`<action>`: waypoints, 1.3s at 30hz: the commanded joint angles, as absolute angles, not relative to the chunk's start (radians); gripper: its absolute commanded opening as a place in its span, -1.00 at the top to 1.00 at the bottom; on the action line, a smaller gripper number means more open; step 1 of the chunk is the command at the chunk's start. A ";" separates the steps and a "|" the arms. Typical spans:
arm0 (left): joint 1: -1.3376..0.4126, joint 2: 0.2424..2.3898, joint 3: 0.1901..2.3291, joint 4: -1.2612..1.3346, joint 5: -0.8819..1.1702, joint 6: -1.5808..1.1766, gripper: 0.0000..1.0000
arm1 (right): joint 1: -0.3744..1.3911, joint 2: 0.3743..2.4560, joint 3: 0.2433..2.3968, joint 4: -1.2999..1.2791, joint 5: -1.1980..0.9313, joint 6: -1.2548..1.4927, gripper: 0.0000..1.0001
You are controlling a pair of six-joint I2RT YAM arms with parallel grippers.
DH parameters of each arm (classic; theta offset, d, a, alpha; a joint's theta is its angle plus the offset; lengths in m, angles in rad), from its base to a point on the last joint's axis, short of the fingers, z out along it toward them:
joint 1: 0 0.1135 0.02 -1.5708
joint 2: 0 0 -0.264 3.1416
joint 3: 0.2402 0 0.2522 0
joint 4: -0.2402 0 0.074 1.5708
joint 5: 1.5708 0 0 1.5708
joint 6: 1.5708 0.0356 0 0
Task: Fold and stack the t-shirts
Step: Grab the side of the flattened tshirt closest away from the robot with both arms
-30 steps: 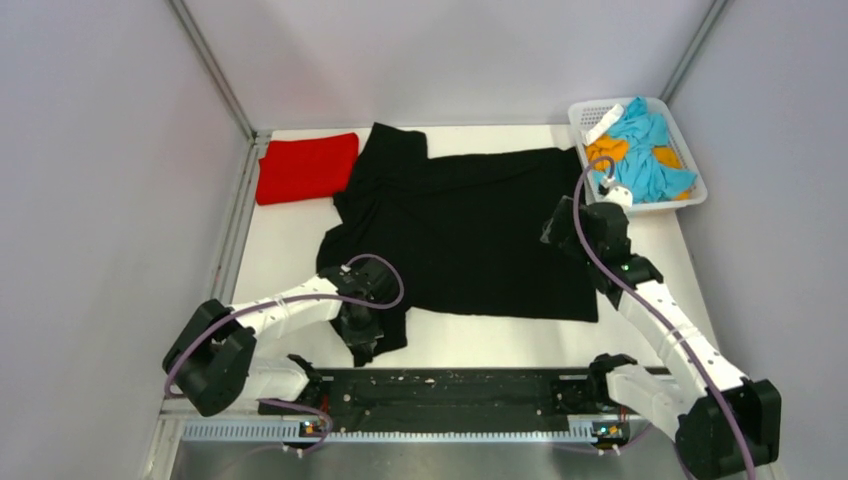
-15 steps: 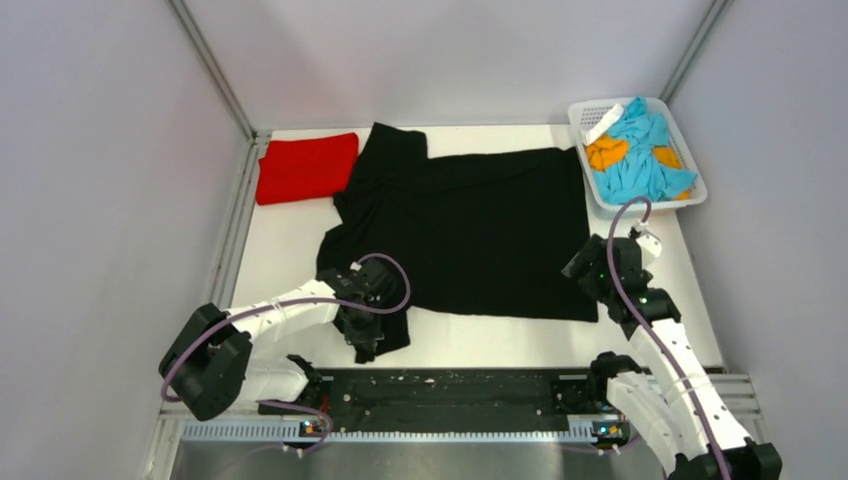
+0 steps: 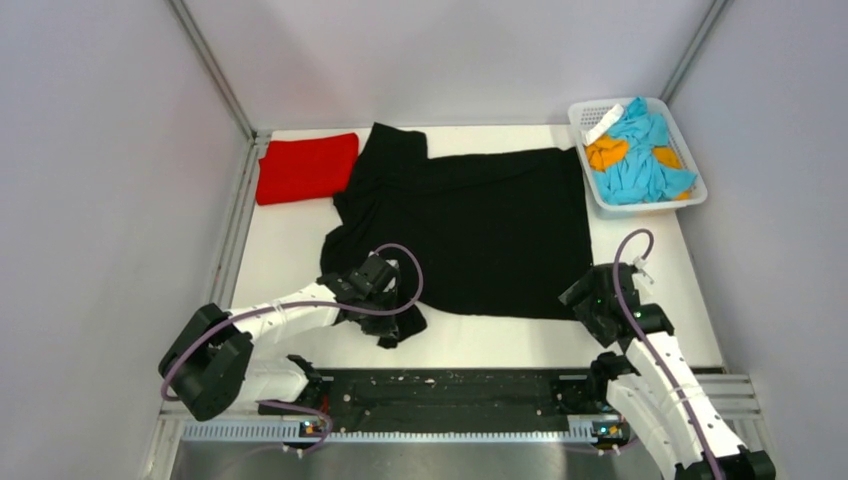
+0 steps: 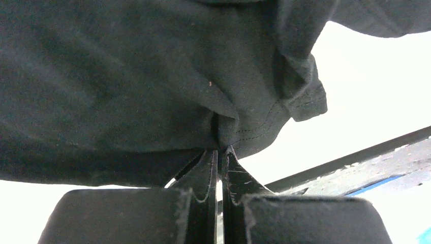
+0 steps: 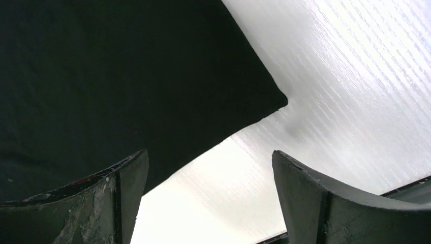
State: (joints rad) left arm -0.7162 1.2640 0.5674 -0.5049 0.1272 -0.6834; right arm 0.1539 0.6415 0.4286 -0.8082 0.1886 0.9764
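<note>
Top external view: the black shirt (image 3: 470,230) lies spread nearly flat over the middle of the table (image 3: 285,255), one sleeve reaching up toward 11 o'clock. The red shirt (image 3: 306,167) sits at 10 o'clock as a tidy folded rectangle, just beside the black one's collar end, so I'd say that one is done. A white basket (image 3: 646,207) at 2 o'clock holds blue and orange cloth (image 3: 640,170). The left gripper (image 3: 392,318) is at 7 o'clock with a bunch of black cloth gathered at it. The right gripper (image 3: 592,300) is at 5 o'clock, at the shirt's near right corner. Left wrist view: the claw is clenched on a pinch of black cloth by a stitched hem, the fabric puckering out from its tips. Right wrist view: the claw stands released, jaws wide apart, with the shirt's corner and bare table between them, nothing held. By my reckoning the job is about halfway: the black shirt has no fold in it yet, and the two shirts are not yet stacked.
</note>
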 commanded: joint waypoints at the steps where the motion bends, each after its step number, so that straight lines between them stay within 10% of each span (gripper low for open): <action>1: -0.718 1.319 0.520 -0.326 0.027 -0.645 1.00 | 0.147 0.660 0.377 -0.747 0.193 1.040 -0.74; 17: -0.718 1.336 0.535 -0.335 -0.025 -0.653 1.00 | 0.147 0.780 0.294 -0.519 0.304 1.032 0.04; 25: -0.719 1.352 0.575 -0.400 -0.047 -0.702 1.00 | 0.145 0.810 0.315 -0.460 0.300 0.970 1.00; 39: -0.724 1.008 0.566 -0.779 0.126 -0.835 1.00 | 0.146 0.558 0.422 -0.733 0.274 0.986 1.00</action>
